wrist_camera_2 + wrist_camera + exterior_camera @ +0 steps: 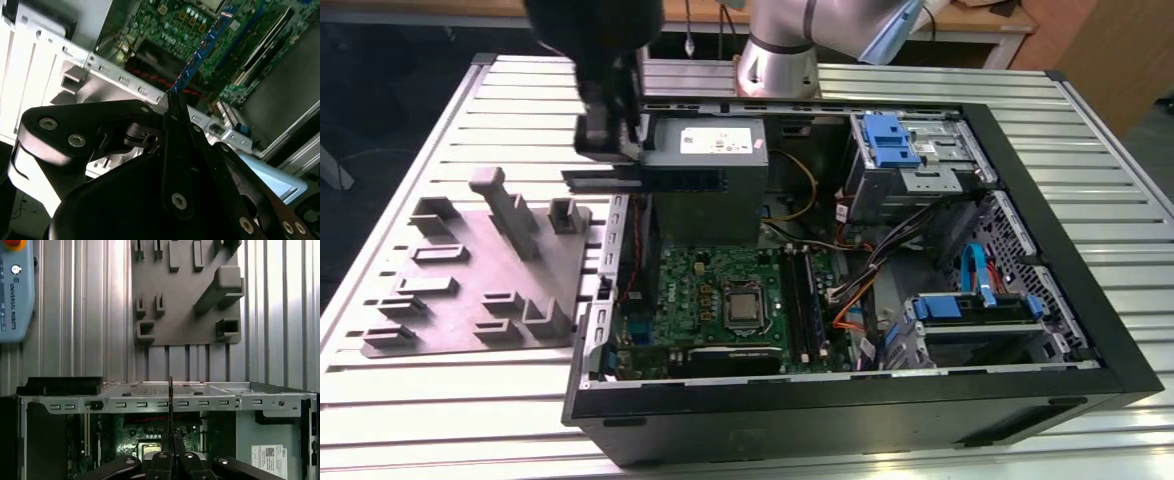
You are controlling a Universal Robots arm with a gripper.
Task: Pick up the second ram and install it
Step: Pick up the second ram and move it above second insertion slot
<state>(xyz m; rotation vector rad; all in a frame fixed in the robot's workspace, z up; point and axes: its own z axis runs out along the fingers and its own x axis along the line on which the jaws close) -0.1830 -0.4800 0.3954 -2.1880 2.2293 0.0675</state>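
My gripper (615, 160) is shut on the second ram (670, 181), a thin dark stick held level in the air. In the exterior view it hangs over the left wall of the open computer case (1067, 300), beside the power supply (707, 150). In the second wrist view the ram (205, 42) looks blue and sticks out from between the black fingers (176, 131) toward the green motherboard (175, 20). The first wrist view has the ram (170, 410) edge-on as a thin line rising from the gripper (171, 447). The motherboard's black slots (803, 300) lie lower, right of the CPU socket (744, 310).
A grey tray (480, 270) with raised blocks lies on the slatted table at the exterior view's left of the case. Blue drive cages (887, 140) and loose cables (854, 280) crowd the case's right half. A teach pendant (15, 290) rests on the table.
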